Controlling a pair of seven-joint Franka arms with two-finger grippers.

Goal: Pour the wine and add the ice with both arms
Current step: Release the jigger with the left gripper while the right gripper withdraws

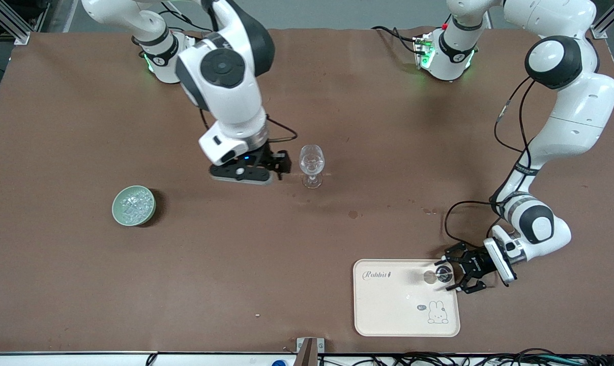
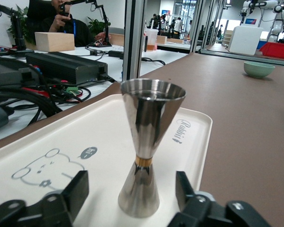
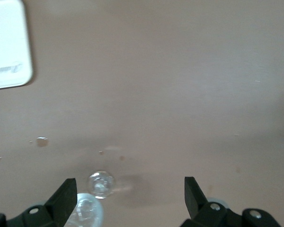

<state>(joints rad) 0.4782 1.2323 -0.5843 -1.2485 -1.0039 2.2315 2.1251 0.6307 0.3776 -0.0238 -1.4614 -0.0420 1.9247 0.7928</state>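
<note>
A clear stemmed glass (image 1: 312, 165) stands upright mid-table. My right gripper (image 1: 282, 163) hangs open and empty above the table beside the glass, toward the right arm's end. In the right wrist view the glass (image 3: 98, 187) shows from above, close to one finger of the right gripper (image 3: 128, 196). A green bowl (image 1: 134, 205) holds a heap of ice (image 1: 134, 202). A steel jigger (image 1: 443, 274) stands upright on a cream tray (image 1: 388, 305). My left gripper (image 1: 457, 275) is low and open, with one finger on each side of the jigger (image 2: 149, 142), not touching it.
Dark wet spots (image 1: 353, 214) mark the brown table between the glass and the tray. The green bowl (image 2: 259, 69) shows far off in the left wrist view. The tray (image 2: 189, 127) lies close to the table's front edge. Its corner (image 3: 7, 47) shows in the right wrist view.
</note>
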